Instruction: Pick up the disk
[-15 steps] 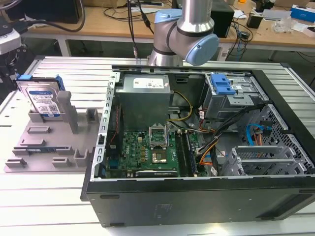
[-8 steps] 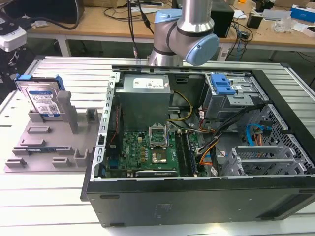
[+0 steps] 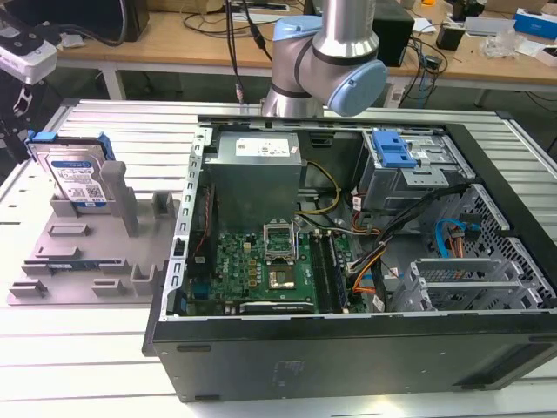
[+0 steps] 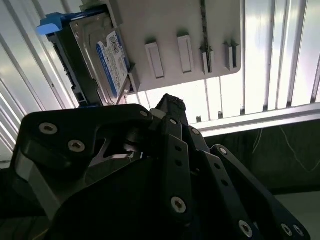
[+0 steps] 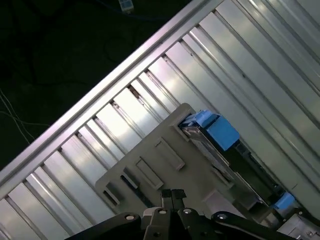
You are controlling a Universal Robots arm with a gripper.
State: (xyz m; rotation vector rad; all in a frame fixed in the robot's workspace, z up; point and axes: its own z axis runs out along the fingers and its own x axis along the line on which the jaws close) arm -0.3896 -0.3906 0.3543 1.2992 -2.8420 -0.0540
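We found the disk standing on edge in a grey holder.

The disk (image 3: 77,178) was a flat silver rectangle with a white-and-blue label on its broad face and blue plastic rails along its edges, the blue showing at both upper corners. It stood upright on one short edge, tipped slightly back, seated in a slot of the grey holder (image 3: 113,248). In the exterior view it sat at about nine o'clock from the centre, and the holder's base spread toward six o'clock below it. In the second wrist view the disk (image 4: 107,57) showed us its labelled face. In the first wrist view the disk (image 5: 225,162) showed us its thin side.
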